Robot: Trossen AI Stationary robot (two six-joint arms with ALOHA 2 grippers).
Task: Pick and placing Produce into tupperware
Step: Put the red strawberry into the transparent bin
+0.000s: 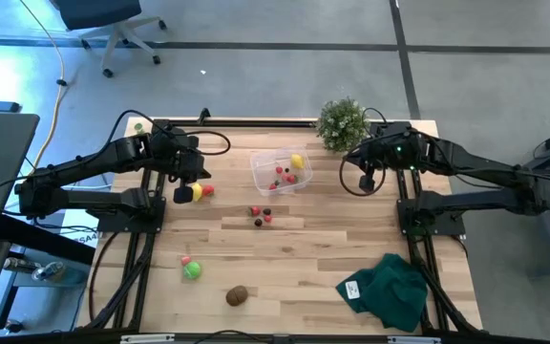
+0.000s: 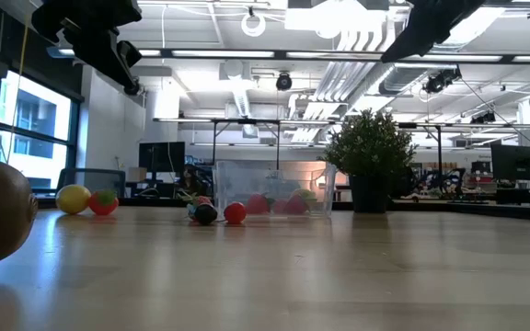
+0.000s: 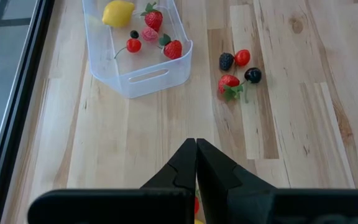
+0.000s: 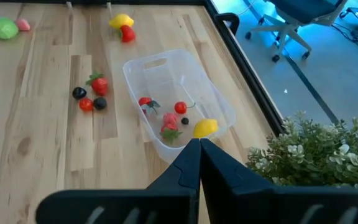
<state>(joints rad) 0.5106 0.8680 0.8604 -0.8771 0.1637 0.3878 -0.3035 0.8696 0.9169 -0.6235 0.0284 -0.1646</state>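
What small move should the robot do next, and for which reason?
Probably the left gripper, shut and empty, should open and move toward the lemon and strawberry lying on the table close by it. The container already holds a lemon and some berries.

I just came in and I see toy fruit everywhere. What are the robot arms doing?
They are putting toy fruit into the clear tupperware. A lemon and some red berries already lie inside. A few berries, a green ball and a brown kiwi are on the table. The left gripper and right gripper are both shut and empty.
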